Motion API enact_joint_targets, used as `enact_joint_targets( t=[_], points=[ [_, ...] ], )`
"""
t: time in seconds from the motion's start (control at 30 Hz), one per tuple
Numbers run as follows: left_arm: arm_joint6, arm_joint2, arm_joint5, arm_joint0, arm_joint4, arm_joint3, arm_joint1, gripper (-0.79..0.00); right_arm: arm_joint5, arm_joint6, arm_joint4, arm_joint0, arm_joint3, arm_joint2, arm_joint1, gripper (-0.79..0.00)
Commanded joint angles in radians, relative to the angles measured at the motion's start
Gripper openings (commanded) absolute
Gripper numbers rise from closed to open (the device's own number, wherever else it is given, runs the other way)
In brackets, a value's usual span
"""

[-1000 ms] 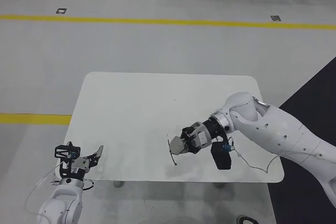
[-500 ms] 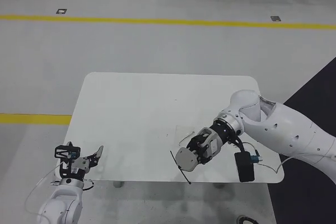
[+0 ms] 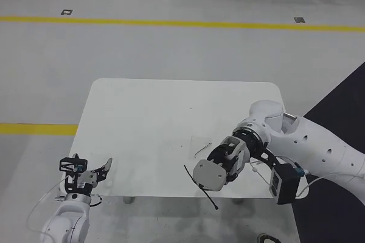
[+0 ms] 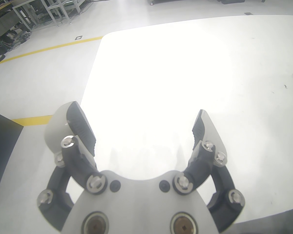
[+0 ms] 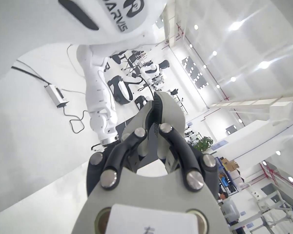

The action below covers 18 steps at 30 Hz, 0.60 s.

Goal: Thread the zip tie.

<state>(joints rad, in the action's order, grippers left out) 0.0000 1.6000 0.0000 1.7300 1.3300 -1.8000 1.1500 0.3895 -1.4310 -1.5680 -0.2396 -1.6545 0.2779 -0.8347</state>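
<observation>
Above the white table [image 3: 140, 121] on yellow-lined floor [image 3: 170, 48], right hand [image 5: 156, 98] pinches zip tie [image 3: 212, 201]; left hand [image 4: 136, 110] spread.

Glossy white arms [image 3: 316, 146], black ribbed fingers [image 4: 81, 127], grey plates [image 4: 141, 203], silver screws [image 4: 95, 183].

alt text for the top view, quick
The right gripper, shut on a black zip tie, holds it over the white table at its near edge, one end poking past. The left gripper sits open by the near left corner.
</observation>
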Motion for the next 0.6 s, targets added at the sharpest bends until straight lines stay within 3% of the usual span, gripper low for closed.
enact_joint_targets(
  t=[0.0,0.2,0.33,0.57],
  points=[
    [0.000,0.000,0.000,0.000,0.000,0.000,0.000,0.000,0.035,0.035,0.050,-0.010,-0.023,0.007,0.003,-0.785],
    [0.000,0.000,0.000,0.000,0.000,0.000,0.000,0.000,0.107,0.140,0.150,-0.033,-0.026,0.051,-0.003,-0.785],
    [0.000,0.000,0.000,0.000,0.000,0.000,0.000,0.000,0.081,0.313,0.160,-0.040,-0.038,0.094,-0.009,-0.785],
    [0.000,0.000,0.000,0.000,0.000,0.000,0.000,0.000,0.112,0.372,0.132,-0.039,-0.077,0.118,-0.019,-0.785]
  ],
)
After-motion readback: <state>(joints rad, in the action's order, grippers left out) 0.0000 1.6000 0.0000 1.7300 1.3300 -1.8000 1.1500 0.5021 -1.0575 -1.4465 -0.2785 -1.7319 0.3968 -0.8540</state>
